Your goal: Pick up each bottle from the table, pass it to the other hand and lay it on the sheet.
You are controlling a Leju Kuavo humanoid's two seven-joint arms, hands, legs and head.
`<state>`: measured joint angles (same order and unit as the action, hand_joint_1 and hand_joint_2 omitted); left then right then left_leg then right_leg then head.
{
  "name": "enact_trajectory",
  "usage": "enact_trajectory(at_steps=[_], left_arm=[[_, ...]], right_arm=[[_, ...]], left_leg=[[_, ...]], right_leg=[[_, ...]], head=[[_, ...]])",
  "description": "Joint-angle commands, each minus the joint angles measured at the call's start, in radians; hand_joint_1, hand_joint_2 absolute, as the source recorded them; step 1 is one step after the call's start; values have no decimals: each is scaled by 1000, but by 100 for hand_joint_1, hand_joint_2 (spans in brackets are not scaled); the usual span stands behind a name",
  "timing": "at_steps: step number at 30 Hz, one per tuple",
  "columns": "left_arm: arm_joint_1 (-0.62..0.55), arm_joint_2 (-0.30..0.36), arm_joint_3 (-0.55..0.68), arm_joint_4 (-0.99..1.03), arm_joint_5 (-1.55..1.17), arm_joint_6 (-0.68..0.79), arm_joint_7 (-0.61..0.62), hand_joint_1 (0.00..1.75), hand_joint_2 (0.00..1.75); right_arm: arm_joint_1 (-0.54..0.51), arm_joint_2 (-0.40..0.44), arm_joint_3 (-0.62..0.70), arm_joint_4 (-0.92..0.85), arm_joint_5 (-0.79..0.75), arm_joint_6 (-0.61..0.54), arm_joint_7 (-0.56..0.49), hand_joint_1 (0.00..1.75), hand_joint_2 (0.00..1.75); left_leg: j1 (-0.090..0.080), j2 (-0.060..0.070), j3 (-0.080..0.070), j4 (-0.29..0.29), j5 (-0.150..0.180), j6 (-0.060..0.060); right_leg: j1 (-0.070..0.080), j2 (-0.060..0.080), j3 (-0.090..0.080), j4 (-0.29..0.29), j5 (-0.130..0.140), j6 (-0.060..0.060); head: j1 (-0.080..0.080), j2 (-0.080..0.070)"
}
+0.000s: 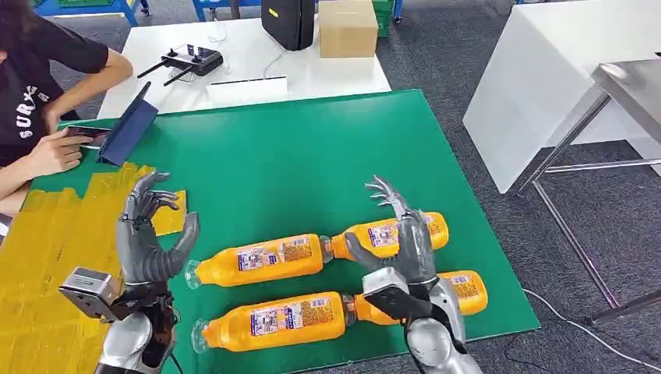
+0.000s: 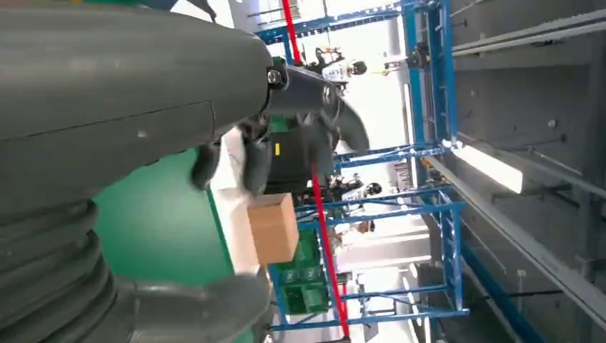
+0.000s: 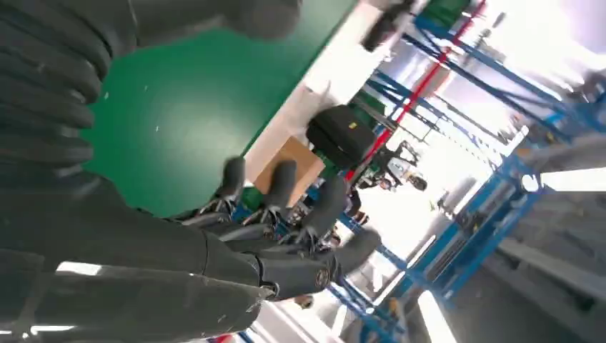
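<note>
Presently four orange bottles (image 1: 261,259) lie on the green worktop (image 1: 296,156), just beside the yellow sheet (image 1: 47,249). Right hand (image 1: 409,238) hovers above one, left hand (image 1: 148,234) beside another; fingers spread, holding nothing. Bottles look rigid, smooth, slippery; grasp mid-body.

Far right bottle (image 1: 436,228): its middle is hidden behind the right hand (image 1: 405,238).
Near right bottle (image 1: 466,290): its middle is covered by the right wrist.
Person (image 1: 35,86): cut off by the picture's left edge, beside the green table (image 1: 296,148).
Bottle labels: print too small to read.
Yellow sheet (image 1: 47,257): runs out of the picture at the table's left.
Cardboard box (image 2: 273,227): blurred, probably the one beyond the table.
</note>
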<state>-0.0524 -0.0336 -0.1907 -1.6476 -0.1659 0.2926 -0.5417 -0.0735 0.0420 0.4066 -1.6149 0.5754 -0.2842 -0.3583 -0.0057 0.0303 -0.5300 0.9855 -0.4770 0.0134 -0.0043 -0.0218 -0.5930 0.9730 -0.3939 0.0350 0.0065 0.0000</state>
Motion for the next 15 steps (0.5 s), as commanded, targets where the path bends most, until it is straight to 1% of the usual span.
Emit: enact_trajectory(at_steps=[1,4,6,8,9,10,13,15], left_arm=[[-76,-31,-17,82,27,-36,16,0,175],[-79,-34,-18,83,26,-35,16,0,175],[-82,-37,-19,84,62,-66,24,0,175],[-105,-49,-30,104,64,-74,25,0,175],[-119,-53,-41,117,62,-80,27,0,175],[-126,-55,-46,125,62,-82,28,0,175],[-158,-62,-68,159,62,-90,31,0,175],[-181,-66,-76,185,66,-96,37,0,175]], right_arm=[[-185,-26,137,269,178,-47,86,0,175],[-192,-22,141,282,182,-49,89,0,175],[-200,-23,153,295,230,-84,97,0,175],[-248,-14,207,371,328,-93,139,0,175],[-272,-4,231,412,348,-85,143,0,175],[-283,4,241,433,349,-79,143,0,175],[-335,34,301,534,364,-43,145,0,175],[-371,59,367,610,477,-82,206,0,175]], left_leg=[[1,-1,3,-1,0,-1],[1,-1,3,-1,-1,-1],[1,-1,2,-1,0,-1],[1,-2,2,0,-1,-1],[1,-1,2,0,0,-1],[2,-2,4,0,-1,-2],[2,-1,3,0,0,-2],[2,-2,3,0,0,-2]], right_leg=[[1,2,3,-1,0,0],[1,2,3,-1,0,0],[0,1,2,-1,0,0],[1,1,3,-1,0,0],[1,2,2,-1,0,0],[2,4,4,-1,0,-1],[1,3,3,-1,1,-1],[1,2,3,-1,0,-1]], head=[[0,0],[0,0],[0,0],[0,0],[0,0],[0,0],[0,0],[0,0]])
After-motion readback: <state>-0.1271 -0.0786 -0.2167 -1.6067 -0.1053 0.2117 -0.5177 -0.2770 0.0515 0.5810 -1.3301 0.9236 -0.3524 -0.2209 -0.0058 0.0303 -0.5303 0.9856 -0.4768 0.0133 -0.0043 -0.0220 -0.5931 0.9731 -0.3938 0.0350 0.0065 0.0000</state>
